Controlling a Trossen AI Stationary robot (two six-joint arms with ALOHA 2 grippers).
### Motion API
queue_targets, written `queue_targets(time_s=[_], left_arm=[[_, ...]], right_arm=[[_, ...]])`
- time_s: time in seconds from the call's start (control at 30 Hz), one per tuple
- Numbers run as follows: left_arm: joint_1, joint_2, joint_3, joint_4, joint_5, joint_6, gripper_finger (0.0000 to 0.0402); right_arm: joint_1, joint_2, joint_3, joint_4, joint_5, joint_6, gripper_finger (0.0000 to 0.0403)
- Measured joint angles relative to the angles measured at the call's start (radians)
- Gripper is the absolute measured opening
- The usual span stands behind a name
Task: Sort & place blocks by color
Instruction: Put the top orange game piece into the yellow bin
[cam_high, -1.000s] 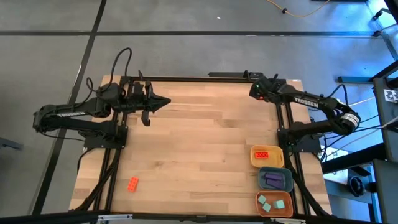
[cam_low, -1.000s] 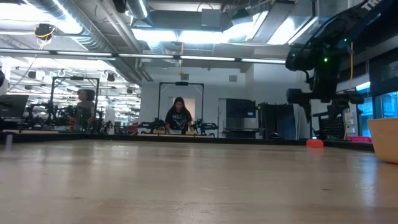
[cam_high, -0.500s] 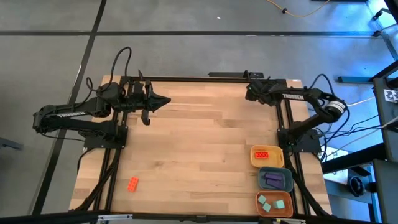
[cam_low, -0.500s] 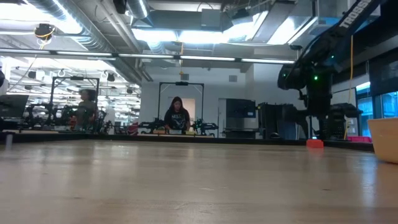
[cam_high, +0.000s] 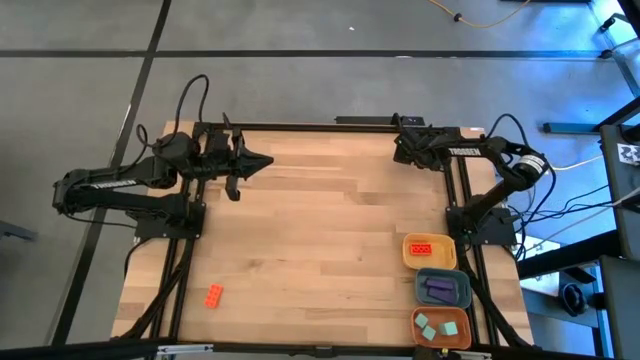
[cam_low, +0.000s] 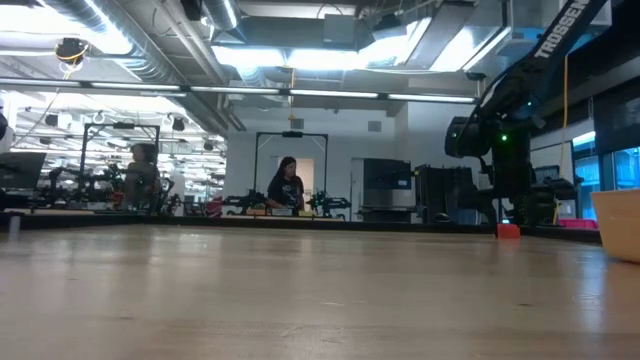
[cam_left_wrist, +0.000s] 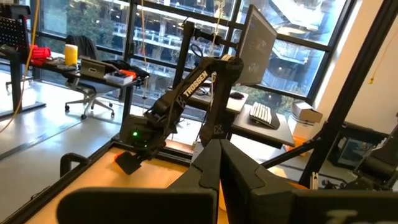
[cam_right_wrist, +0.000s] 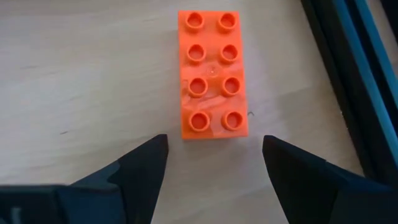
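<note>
We find the left gripper at the far left part of the table, its two fingers pressed together into one point and holding nothing. The left arm reaches in from the left edge, held high and roughly level, with the gripper aimed toward the table's middle. In the left wrist view the closed fingers face across the table toward the right arm.

Near the front left corner we see a lone orange-red block lying flat on the bare wood, well apart from both arms.

We find the right gripper at the far right corner of the table. The right arm folds back on itself: it rises from its base at the right edge, bends, and extends leftward along the far edge. In the right wrist view its fingers stand wide apart, pointing down at an orange-red eight-stud bar on the wood; the bar lies just beyond the fingertips, touching neither.

Along the near right edge three trays sit in a row. The yellow tray holds an orange-red block, the blue-grey tray holds purple blocks, and the orange tray holds teal-green blocks.
</note>
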Motion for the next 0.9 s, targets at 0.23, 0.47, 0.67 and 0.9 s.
queue_targets(time_s=[0.23,0.47,0.67,0.9], left_arm=[[0.000,-0.005,0.000,-0.003,0.000,0.000,0.0000],[0.000,-0.005,0.000,-0.004,0.000,0.000,0.0000],[0.000,-0.005,0.000,-0.004,0.000,0.000,0.0000],[0.000,-0.005,0.000,-0.004,0.000,0.000,0.0000]], right_arm=[[-0.007,0.002,0.000,0.009,-0.010,0.000,0.0266],[-0.040,0.002,0.002,0.040,-0.057,-0.016,0.0243],[-0.040,0.002,0.002,0.040,-0.058,-0.016,0.0228],[-0.040,0.003,0.002,0.044,-0.062,-0.017,0.0175]])
